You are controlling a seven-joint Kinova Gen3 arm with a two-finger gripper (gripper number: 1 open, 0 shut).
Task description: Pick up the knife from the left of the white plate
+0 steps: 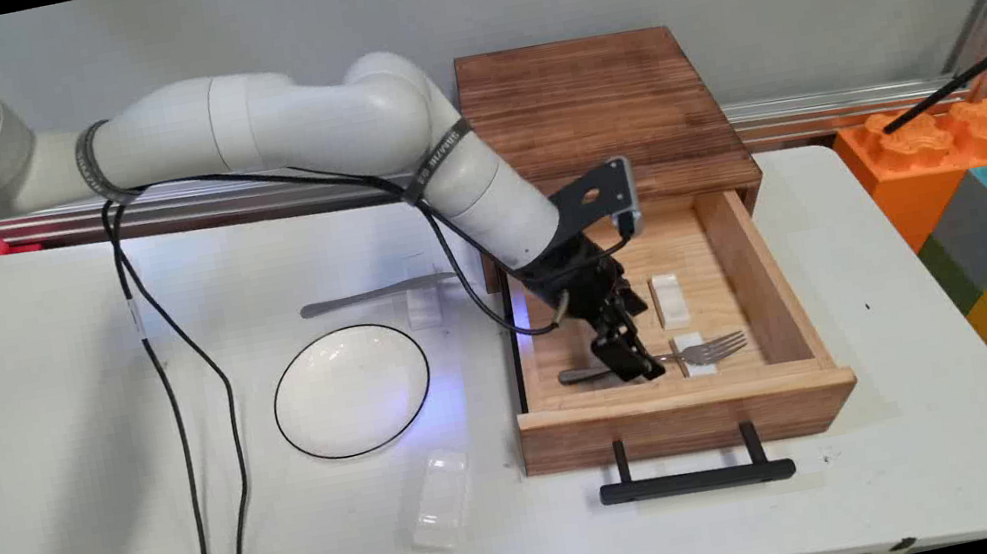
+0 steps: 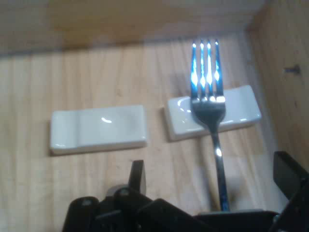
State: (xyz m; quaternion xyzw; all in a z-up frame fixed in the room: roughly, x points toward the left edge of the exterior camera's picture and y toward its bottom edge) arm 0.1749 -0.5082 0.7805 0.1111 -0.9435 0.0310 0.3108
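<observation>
White tabletop [image 1: 71, 412] and a pale wall frame the scene. On the left, a knife [image 1: 375, 294] lies with one end propped on a small clear rest [image 1: 424, 307], just beyond a white plate with a dark rim [image 1: 352, 390]; nearer the front edge sits a clear plastic block [image 1: 440, 500]. To their right a wooden cabinet [image 1: 596, 112] stands with its drawer [image 1: 763, 280] pulled fully out, black handle [image 1: 697, 481] toward the camera, which leaves the contents reachable from above. Reaching down into that drawer, the gripper [image 1: 629, 357] has its jaws spread apart, one on each side of the handle of a fork [image 1: 714, 347] and not visibly closed on it. The fork lies on the drawer floor near the front wall, its neck raised on a white rest [image 1: 695, 354], probably so the handle sits clear of the wood; a second white rest [image 1: 668, 300] lies empty just behind it. From the main camera the gripper hides the middle of the fork's handle. The hand camera supplies it: the fork [image 2: 208, 96] lies straight across its rest [image 2: 241, 108], the stem running down between the fingers [image 2: 137, 176], and the empty rest [image 2: 99, 128] lies alongside, apart from it.
</observation>
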